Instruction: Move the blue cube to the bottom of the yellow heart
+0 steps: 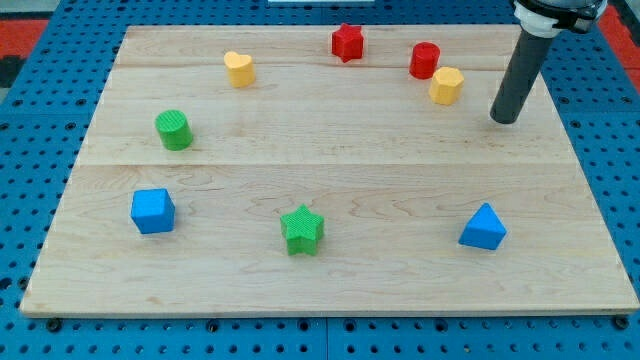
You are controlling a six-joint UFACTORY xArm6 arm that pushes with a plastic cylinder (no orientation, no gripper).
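The rod's tip (506, 120) is resting at the board's right edge, just right of the yellow hexagon (446, 86); it is gripping nothing, touching no block. The blue cube (152, 211) is sitting at lower left, well apart from the yellow heart (239, 68) at upper left, with the green cylinder (174, 130) lying between them.

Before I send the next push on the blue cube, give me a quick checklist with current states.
1. Blue cube visible, at the view's lower left: ok.
2. Yellow heart visible, near the view's top: ok.
3. Spot just below the heart free of blocks: ok.
4. My tip next to the cube: not ok; it is far off at the view's right, beside the yellow block.
5. Green cylinder sits between cube and heart, slightly left of the straight line: cannot tell if it clears.
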